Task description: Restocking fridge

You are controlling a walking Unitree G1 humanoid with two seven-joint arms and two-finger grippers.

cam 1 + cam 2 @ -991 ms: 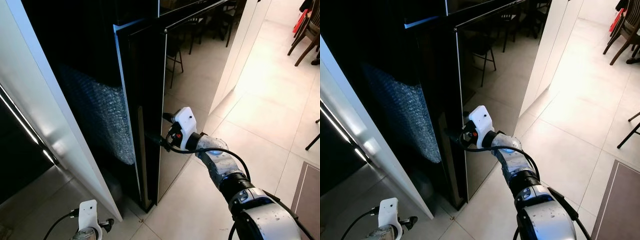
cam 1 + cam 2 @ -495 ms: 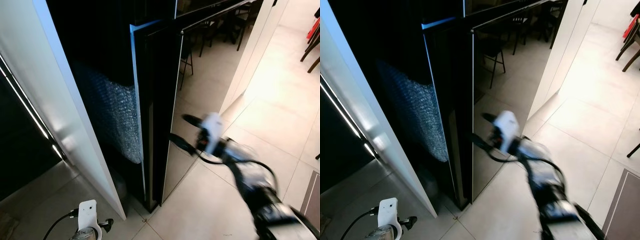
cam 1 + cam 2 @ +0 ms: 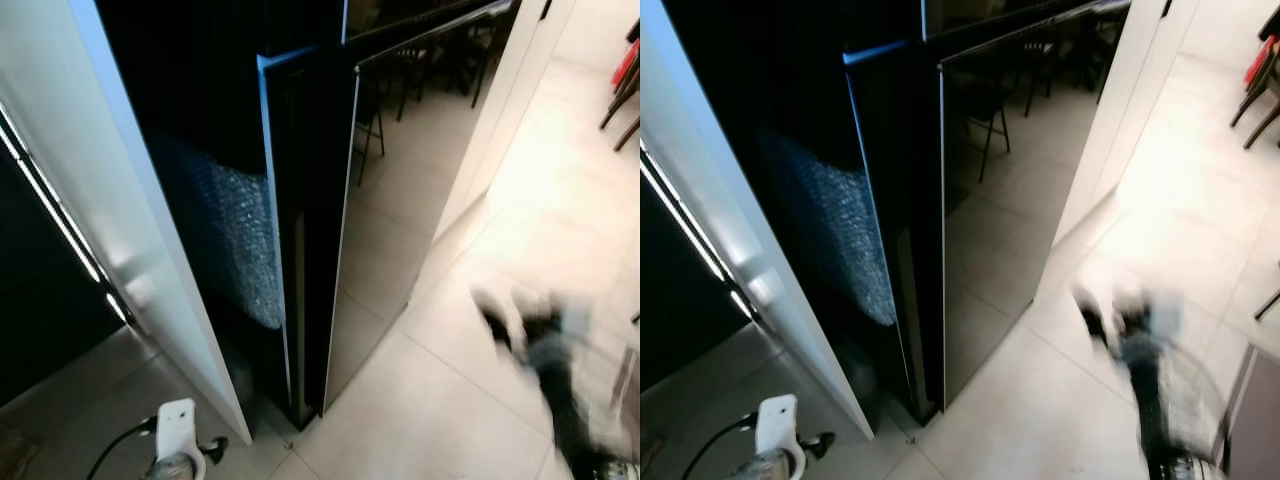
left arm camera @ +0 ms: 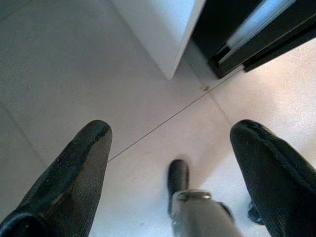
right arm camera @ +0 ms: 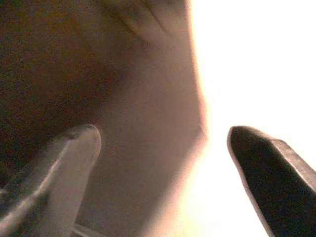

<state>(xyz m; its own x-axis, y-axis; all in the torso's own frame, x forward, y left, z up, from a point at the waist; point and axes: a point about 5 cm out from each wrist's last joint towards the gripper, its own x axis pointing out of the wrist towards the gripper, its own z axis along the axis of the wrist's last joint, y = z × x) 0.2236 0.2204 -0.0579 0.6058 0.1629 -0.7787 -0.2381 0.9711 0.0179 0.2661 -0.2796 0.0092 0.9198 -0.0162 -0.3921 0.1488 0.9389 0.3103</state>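
The fridge's glossy black door [image 3: 400,200] stands slightly ajar, its thin edge [image 3: 340,250] facing me. Inside the dark opening hangs a sheet of bubble wrap [image 3: 230,240]. My right gripper [image 3: 495,318] is a motion-blurred shape over the floor tiles, well to the right of the door and clear of it. In the right wrist view its fingers [image 5: 64,163] are spread and the gripper [image 5: 163,136] is open with nothing between them. My left gripper [image 4: 168,133] hangs low over the floor near the fridge's base, open and empty, and shows at the bottom of the left eye view [image 3: 215,445].
A tall white panel [image 3: 100,200] flanks the fridge opening on the left. A white cabinet side [image 3: 500,110] stands just right of the door. Wooden chairs [image 3: 620,90] stand at the far right, and a dark mat [image 3: 1250,420] lies at the lower right. Pale floor tiles [image 3: 430,400] spread in front.
My right gripper has pulled away from the door's edge, swinging right and down in a blur. The door stays ajar. The left arm has not moved.
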